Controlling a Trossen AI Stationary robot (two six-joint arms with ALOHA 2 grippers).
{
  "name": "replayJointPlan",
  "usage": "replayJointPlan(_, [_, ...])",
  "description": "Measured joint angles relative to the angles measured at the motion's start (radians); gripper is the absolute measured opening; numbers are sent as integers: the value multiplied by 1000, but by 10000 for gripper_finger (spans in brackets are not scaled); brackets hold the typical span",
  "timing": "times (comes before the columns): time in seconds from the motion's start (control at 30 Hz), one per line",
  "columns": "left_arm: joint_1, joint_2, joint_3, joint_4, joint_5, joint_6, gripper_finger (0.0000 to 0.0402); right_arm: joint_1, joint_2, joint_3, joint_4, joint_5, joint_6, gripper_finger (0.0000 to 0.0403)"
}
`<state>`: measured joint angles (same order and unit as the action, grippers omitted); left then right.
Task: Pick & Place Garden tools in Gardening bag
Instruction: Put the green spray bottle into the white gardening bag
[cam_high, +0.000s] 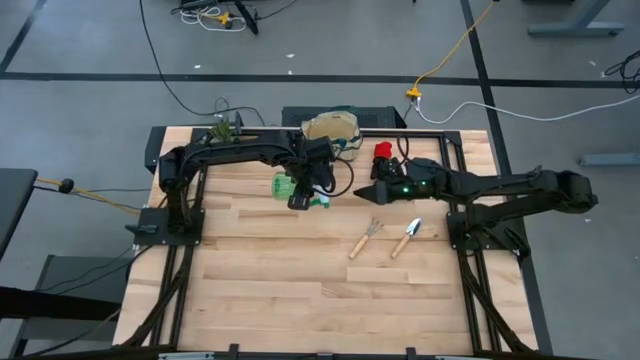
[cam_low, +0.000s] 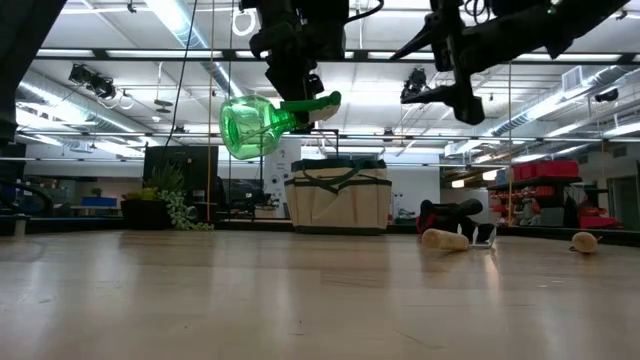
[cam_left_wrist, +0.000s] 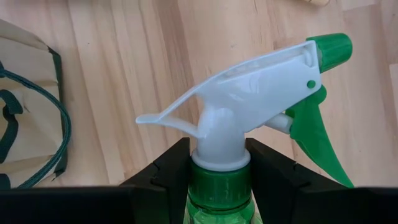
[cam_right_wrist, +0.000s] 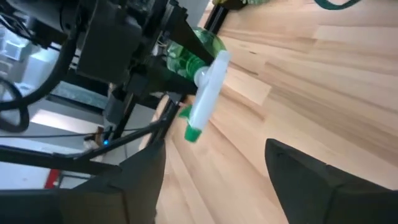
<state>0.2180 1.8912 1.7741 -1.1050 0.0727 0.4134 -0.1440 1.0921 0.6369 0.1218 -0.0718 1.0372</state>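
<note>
A green translucent spray bottle (cam_left_wrist: 219, 199) with a white head and green trigger hangs high over the table's middle, and my left gripper (cam_high: 303, 194) is shut on it. The beige gardening bag (cam_high: 333, 128) stands upright at the far edge, with the red-and-black glove (cam_high: 383, 152) lying to its right. The hand rake (cam_high: 365, 238) and the trowel (cam_high: 407, 238) lie flat on the table nearer the front. My right gripper (cam_right_wrist: 214, 186) hovers open and empty just right of the bottle, above the table. My left gripper pinches the bottle's green neck collar (cam_left_wrist: 219, 182) between its two fingers, just under the white spray head. The fingers slant steeply down from above and lie across the bottle. The bottle (cam_low: 250, 125) lies almost level, clear of the table.
A small leafy plant (cam_high: 225, 130) stands at the far left by the left arm's base. Black frame rails (cam_high: 470, 215) run along both table sides. Bare wood lies toward the near edge (cam_high: 320, 300).
</note>
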Motion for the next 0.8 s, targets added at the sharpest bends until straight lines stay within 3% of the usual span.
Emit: replayJointPlan(0.8, [0, 0, 0, 14, 0, 2, 149, -35, 333, 0, 408, -66, 131, 276])
